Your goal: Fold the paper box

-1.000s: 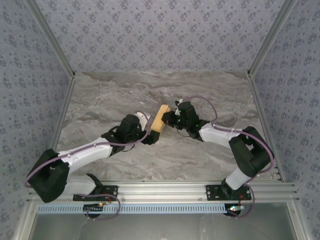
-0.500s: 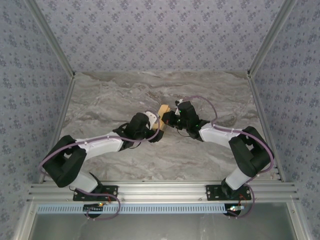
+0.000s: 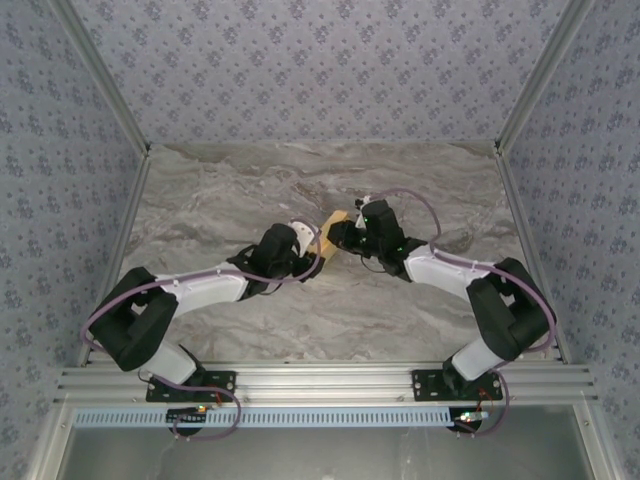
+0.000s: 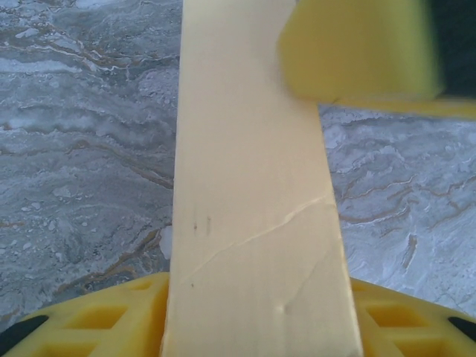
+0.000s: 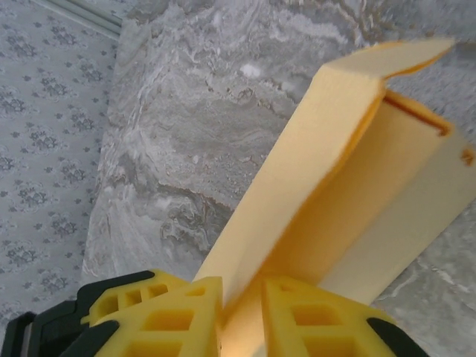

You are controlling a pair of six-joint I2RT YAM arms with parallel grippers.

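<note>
The paper box [image 3: 331,230] sits at the middle of the bench [image 3: 220,190], between the two pincers. The left pincer [image 3: 314,250] stands about half open, with a flat panel of the box between its fingers; I cannot tell whether it grips. The right pincer [image 5: 242,288] is nearly closed, with a raised flap in its narrow gap; I cannot tell whether it pinches.

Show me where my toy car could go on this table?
Bare marble table along the back wall, in both far corners, and by the middle of the front rail. Crowded mid-table, where the left gripper and right gripper meet at the paper box.
</note>
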